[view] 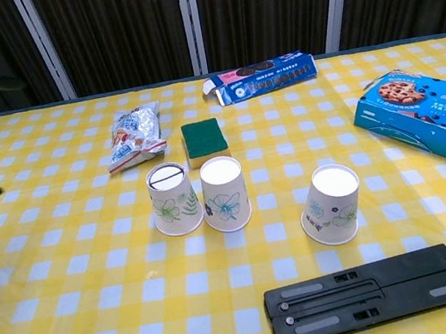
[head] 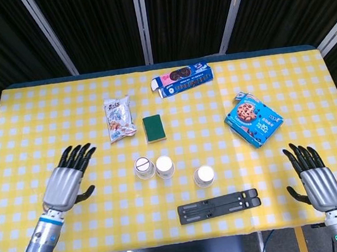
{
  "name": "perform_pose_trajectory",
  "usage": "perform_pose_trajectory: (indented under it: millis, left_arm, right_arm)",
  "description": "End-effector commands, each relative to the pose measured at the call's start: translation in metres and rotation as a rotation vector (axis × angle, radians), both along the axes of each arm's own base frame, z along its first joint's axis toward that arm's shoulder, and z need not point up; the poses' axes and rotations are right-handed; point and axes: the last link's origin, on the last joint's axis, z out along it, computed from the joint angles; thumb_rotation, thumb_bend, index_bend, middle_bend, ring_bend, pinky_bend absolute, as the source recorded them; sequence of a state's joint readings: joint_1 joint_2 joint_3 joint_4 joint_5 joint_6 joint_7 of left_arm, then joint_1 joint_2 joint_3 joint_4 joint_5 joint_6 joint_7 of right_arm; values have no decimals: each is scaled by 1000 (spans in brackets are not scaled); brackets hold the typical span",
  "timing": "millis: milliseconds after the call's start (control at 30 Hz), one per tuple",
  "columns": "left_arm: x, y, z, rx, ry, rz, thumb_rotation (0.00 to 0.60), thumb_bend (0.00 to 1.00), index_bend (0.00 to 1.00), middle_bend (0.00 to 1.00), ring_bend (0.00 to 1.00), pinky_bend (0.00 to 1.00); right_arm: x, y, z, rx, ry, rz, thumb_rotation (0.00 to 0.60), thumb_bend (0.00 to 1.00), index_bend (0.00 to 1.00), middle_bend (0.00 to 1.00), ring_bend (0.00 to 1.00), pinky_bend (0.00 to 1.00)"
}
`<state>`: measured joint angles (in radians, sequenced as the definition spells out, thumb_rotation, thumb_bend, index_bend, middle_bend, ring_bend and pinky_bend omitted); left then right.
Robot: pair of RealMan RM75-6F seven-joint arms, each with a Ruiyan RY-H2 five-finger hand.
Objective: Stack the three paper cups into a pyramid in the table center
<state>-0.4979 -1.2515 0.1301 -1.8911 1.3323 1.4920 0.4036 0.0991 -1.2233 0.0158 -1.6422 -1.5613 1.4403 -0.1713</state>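
Three white paper cups with floral print are being shown upside down on the table (head: 31, 119), unstacked. The left cup (view: 174, 199) and middle cup (view: 224, 194) are touching near the centre; the right cup (view: 332, 204) is standing apart, nearer the front edge.
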Motion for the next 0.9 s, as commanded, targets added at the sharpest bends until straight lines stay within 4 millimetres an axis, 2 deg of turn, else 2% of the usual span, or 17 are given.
perform_pose_trajectory:
  millis: [33, 200, 300, 567, 800, 900]
  left_arm:
    - [-37, -34, 32, 66, 0, 49, 600, 277, 0, 0, 0, 0]
    - [-58, -53, 49, 123, -36, 82, 600, 276, 0, 0, 0, 0]
    - [-62, -58, 56, 139, -24, 80, 600, 277, 0, 0, 0, 0]
    - [-64, -61, 63, 143, -47, 82, 600, 277, 0, 0, 0, 0]
    - [-65, -61, 62, 129, -48, 76, 600, 277, 0, 0, 0, 0]
    - [-64, -61, 61, 119, -45, 70, 600, 277, 0, 0, 0, 0]
  right_arm:
    - [7, -5, -1, 17, -19, 17, 600, 155, 10, 0, 0, 0]
    - [40, -22, -11, 110, -56, 89, 600, 155, 10, 0, 0, 0]
    - [64, -29, -21, 177, -62, 139, 600, 155, 12, 0, 0, 0]
    - [135, -39, -76, 426, -67, 272, 600, 182, 27, 0, 0, 0]
    - [171, -52, -112, 499, -57, 280, 600, 215, 78, 0, 0, 0]
    - [178, -60, -120, 494, -48, 260, 600, 221, 86, 0, 0, 0]
